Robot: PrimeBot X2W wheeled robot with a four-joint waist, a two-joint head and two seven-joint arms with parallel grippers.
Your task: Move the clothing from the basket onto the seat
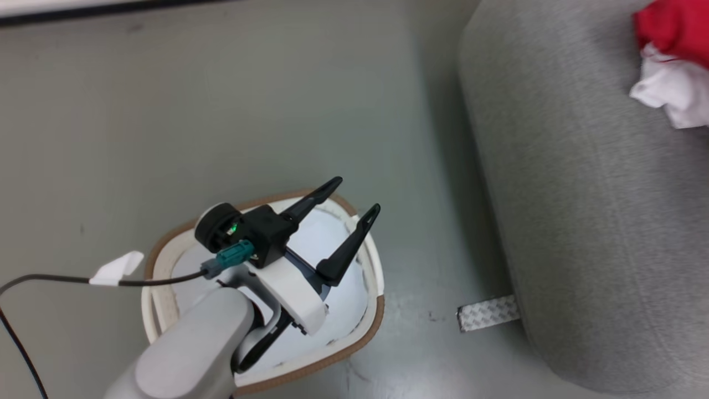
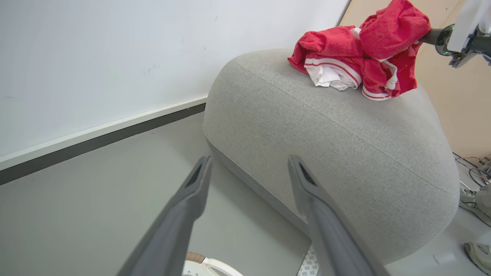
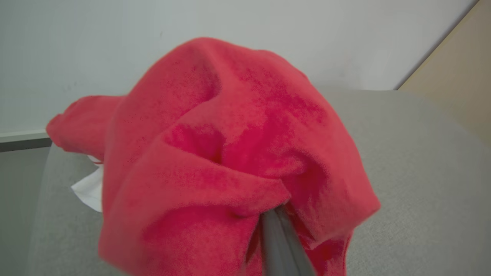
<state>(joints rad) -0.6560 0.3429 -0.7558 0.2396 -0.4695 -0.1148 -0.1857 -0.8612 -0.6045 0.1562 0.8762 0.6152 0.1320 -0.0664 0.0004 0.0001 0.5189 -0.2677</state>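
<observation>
The red clothing (image 2: 356, 57) with white striped trim lies bunched on top of the light grey seat (image 2: 326, 145). My right gripper (image 3: 274, 212) is shut on a raised fold of the clothing (image 3: 230, 153), its fingers close together and buried in the fabric. It reaches into the pile from the right in the left wrist view. My left gripper (image 1: 357, 194) hangs open and holds nothing above the cream basket (image 1: 378, 316) with its brown rim. A pale cloth pad (image 1: 346, 302) lines the basket's inside. The clothing (image 1: 670, 33) shows at the seat's (image 1: 581, 221) far corner in the head view.
The basket stands on grey floor left of the seat, with a patterned tape strip (image 1: 487, 313) between them. A white wall with a dark baseboard (image 2: 96, 140) runs behind. A beige panel (image 2: 460, 107), cables (image 2: 475, 168) and a shoe (image 2: 477, 255) lie beyond the seat.
</observation>
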